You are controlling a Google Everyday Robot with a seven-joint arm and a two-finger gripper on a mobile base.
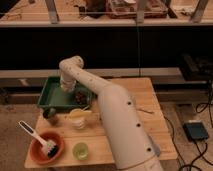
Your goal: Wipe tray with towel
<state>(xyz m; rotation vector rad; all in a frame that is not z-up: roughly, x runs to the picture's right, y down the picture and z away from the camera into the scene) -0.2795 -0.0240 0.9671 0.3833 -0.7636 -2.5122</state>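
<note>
A green tray (50,99) lies at the back left of the wooden table (145,97). My white arm reaches from the lower right across the table, bends at an elbow (70,65) above the tray, and points down into it. My gripper (68,89) is low over the tray's middle-right part, near its back wall. I cannot make out the towel; it may be hidden under my arm.
A red bowl (44,146) holding a white brush (31,131) stands at the front left. A green cup (80,150) and a yellow cup (77,119) stand in front of the tray. A dark object (50,114) sits at the tray's front edge. Shelves run behind.
</note>
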